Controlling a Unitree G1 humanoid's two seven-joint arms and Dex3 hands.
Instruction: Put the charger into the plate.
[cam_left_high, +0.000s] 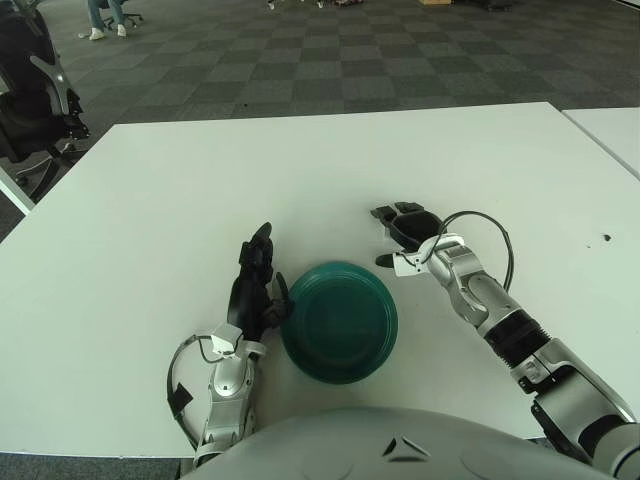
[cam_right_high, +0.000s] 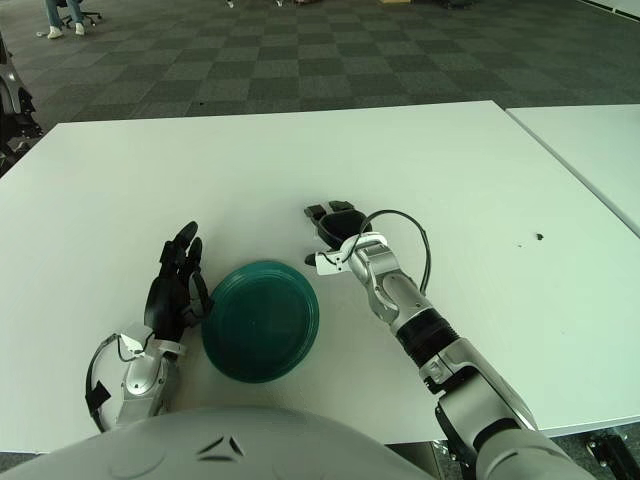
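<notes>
Dark chequered carpet surrounds a broad white table (cam_left_high: 180, 200), on which the work is laid out. A small white block-shaped charger (cam_left_high: 405, 264) shows at the underside of the right hand (cam_left_high: 405, 236), just beyond the right rim of a round dark-green plastic plate (cam_left_high: 340, 320) and not yet over it. The right hand is open around the charger, its dark thumb at the near side of the block and its fingers (cam_left_high: 398, 211) reaching over the top; whether the block is lifted off the table or touches it cannot be determined. The plate holds nothing. The left hand (cam_left_high: 258, 285) shows just beside the plate's left rim, fingers extended and relaxed, grasping nothing. In judgement, the step in hand is the reach for the charger: pick-up and placement are outstanding. The next move calls for a grip on the charger and a lift, then a short travel toward the robot and to its left, bringing the charger above the plate's centre, then a lowering and a release clear of the raised rim, so that the block does not tip out. The left eye view shows more of a black office chair (cam_left_high: 30, 90) beyond the table's left corner. The right eye view shows far more of a second white table (cam_right_high: 590, 150) adjoining on the right, and sets the charger (cam_right_high: 333, 262) slightly clearer of the plate's edge.
</notes>
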